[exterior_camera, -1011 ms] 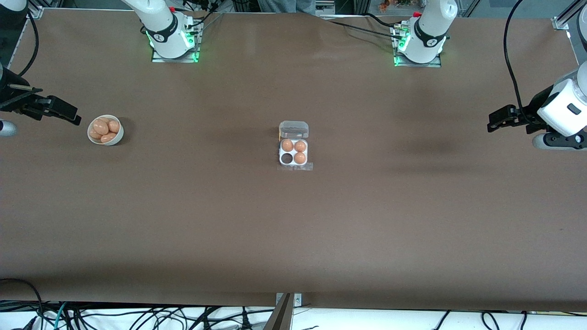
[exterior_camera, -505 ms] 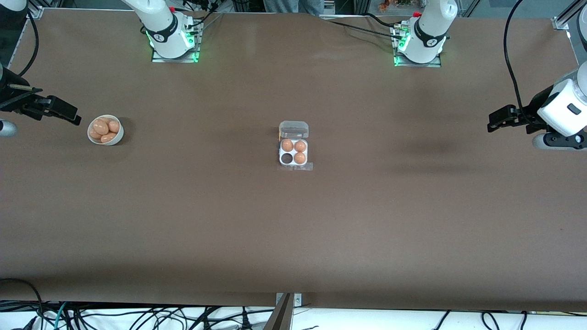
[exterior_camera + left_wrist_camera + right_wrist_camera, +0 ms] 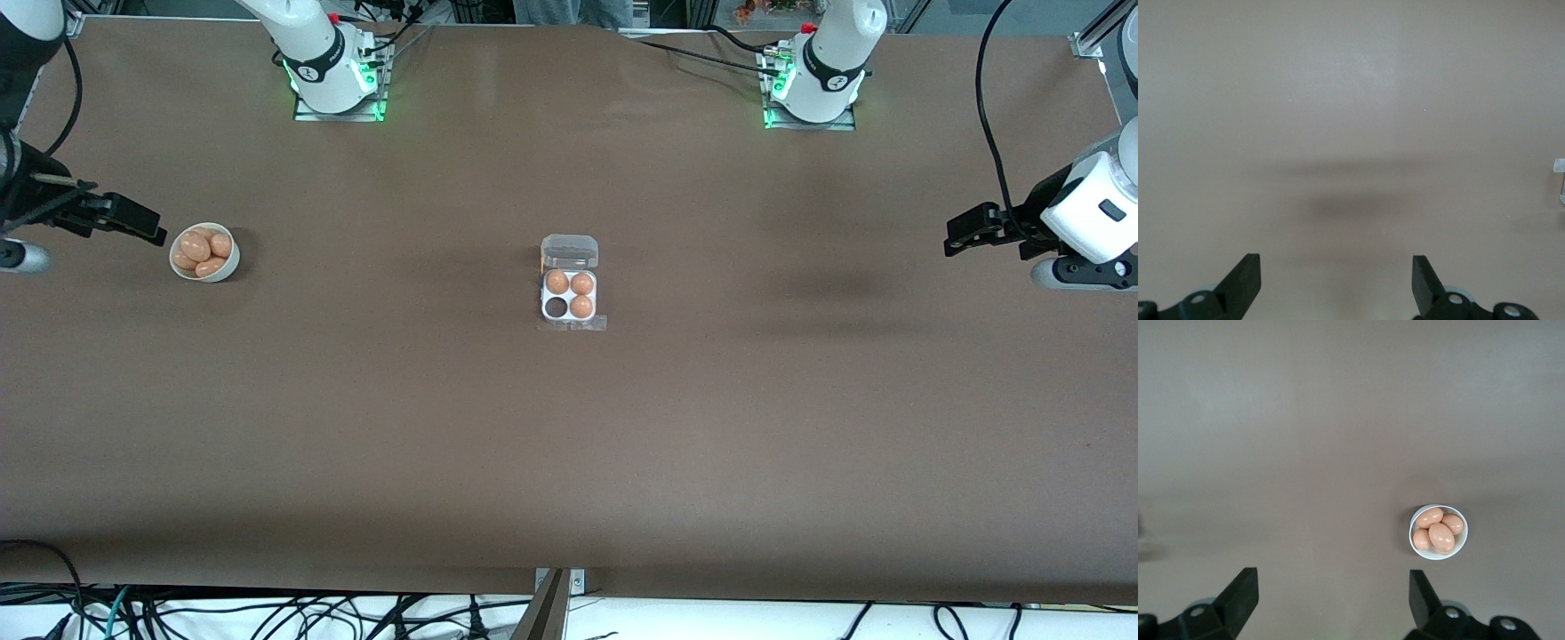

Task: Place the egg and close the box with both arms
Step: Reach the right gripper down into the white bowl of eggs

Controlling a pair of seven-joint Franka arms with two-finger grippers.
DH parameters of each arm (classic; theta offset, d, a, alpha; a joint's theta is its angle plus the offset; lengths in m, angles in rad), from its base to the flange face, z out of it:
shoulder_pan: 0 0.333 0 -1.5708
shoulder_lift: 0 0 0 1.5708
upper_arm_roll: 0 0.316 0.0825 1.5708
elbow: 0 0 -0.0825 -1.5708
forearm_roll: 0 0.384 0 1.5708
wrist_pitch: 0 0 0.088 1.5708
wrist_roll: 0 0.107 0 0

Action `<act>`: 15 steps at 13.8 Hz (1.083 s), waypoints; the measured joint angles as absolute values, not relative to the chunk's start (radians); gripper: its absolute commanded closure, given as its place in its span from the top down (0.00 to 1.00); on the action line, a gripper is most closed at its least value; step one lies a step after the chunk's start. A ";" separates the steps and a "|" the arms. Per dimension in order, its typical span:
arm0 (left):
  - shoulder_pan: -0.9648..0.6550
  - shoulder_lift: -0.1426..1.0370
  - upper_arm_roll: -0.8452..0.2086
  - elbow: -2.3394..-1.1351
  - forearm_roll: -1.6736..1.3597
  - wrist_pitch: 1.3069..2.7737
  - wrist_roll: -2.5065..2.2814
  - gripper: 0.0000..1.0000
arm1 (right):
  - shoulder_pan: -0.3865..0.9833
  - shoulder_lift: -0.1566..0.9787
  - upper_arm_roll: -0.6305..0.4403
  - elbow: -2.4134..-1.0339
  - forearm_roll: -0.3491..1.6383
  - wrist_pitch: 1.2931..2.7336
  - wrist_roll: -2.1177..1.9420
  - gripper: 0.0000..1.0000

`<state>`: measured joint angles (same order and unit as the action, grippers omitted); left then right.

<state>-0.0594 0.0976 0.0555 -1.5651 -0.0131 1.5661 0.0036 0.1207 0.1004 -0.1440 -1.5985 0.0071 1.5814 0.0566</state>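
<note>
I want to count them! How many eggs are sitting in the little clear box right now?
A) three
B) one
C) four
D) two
A: the box in the middle of the table holds three eggs, and its fourth cell, the one nearer the front camera toward the right arm's end, is dark and bare.
</note>
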 measured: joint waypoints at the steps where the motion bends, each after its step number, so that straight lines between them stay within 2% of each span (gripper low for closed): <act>1: -0.059 0.098 0.056 -1.565 -0.013 1.566 0.004 1.00 | 0.120 0.127 -0.146 -1.605 0.006 1.577 0.038 1.00; 5: -0.059 0.098 0.056 -1.564 -0.013 1.566 0.004 1.00 | 0.115 0.219 -0.195 -1.672 0.005 1.623 -0.053 1.00; 12: -0.059 0.100 0.056 -1.564 -0.013 1.566 0.004 1.00 | 0.104 0.221 -0.360 -1.988 0.005 1.932 -0.394 1.00; 15: -0.059 0.105 0.056 -1.564 -0.013 1.566 0.004 1.00 | 0.104 0.225 -0.380 -2.122 0.005 2.063 -0.491 1.00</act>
<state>-0.0592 0.1047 0.0556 -1.5643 -0.0131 1.5661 0.0036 0.1037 0.2253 -0.3804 -2.1224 0.0048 2.0629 -0.4909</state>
